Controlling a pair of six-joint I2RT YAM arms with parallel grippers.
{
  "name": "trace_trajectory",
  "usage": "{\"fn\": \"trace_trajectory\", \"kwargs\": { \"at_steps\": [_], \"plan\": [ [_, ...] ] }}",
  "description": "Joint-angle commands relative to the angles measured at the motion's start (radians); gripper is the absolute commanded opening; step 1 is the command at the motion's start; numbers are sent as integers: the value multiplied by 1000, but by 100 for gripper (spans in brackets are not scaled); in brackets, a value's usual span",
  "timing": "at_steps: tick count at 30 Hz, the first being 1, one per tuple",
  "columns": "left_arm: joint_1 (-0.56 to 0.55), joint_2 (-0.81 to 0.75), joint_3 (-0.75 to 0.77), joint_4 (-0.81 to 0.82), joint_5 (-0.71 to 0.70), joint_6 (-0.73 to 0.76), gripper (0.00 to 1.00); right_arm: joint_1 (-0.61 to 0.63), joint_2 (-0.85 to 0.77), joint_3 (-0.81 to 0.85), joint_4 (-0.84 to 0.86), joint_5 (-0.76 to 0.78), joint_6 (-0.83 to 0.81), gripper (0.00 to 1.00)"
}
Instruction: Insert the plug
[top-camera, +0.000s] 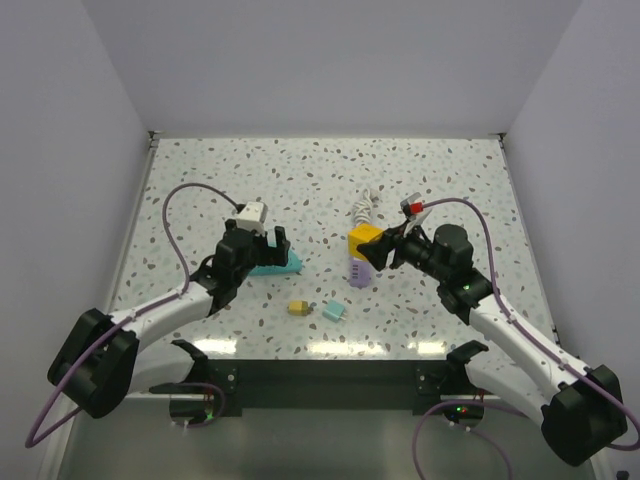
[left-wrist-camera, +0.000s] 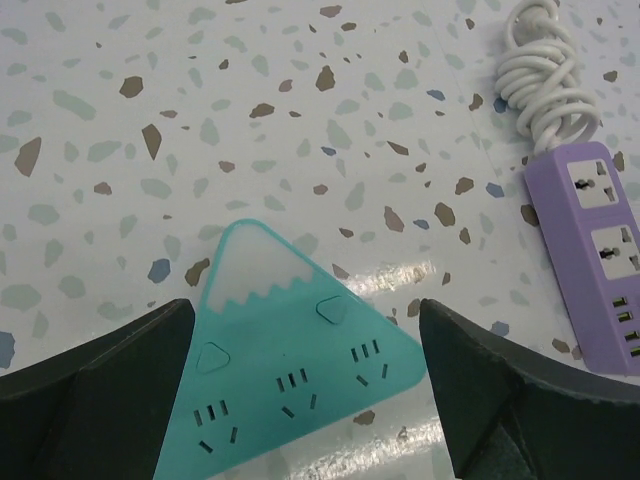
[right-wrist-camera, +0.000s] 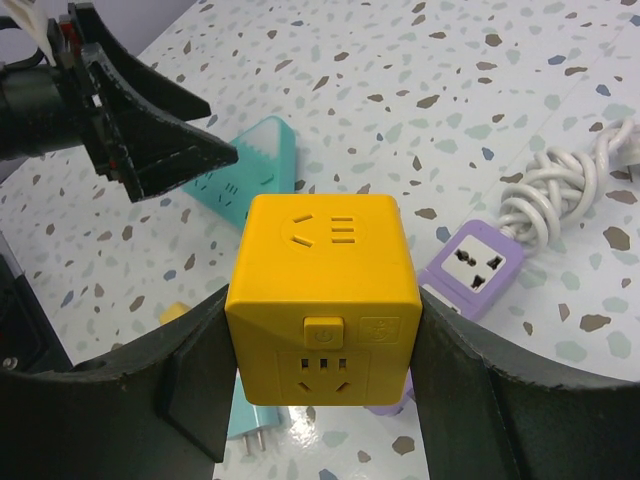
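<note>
The left jaws stand wide apart, grasping nothing, in the air above the teal triangular socket block (top-camera: 277, 264) (left-wrist-camera: 290, 380), which lies flat on the speckled tabletop (top-camera: 200, 180) at about 9 o'clock from its centre. The right jaws are clenched on 2 opposite sides of a yellow socket cube (top-camera: 364, 238) (right-wrist-camera: 320, 290), held just right of centre. Beside the cube at 6 o'clock lies a purple power strip (top-camera: 361, 272) (left-wrist-camera: 600, 260) (right-wrist-camera: 470, 268), its white cord (top-camera: 362, 208) (left-wrist-camera: 545, 80) (right-wrist-camera: 560, 195) coiled at its 12 o'clock end. 2 small plugs lie loose at 6 o'clock from centre: a yellow plug (top-camera: 298, 307) and, just beside it at 3 o'clock, a teal plug (top-camera: 333, 312), neither in any jaws
</note>
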Motion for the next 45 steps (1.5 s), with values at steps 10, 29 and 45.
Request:
{"fn": "trace_trajectory", "kwargs": {
  "at_steps": [10, 29, 45],
  "plan": [
    [-205, -10, 15, -169, -243, 28, 100, -3, -2, 48, 65, -35, 2, 0],
    [-343, 200, 141, -251, -447, 21, 100, -3, -23, 38, 71, -50, 2, 0],
    [-393, 387, 265, -324, -649, 34, 100, -3, -26, 33, 83, -64, -1, 0]
  ]
}}
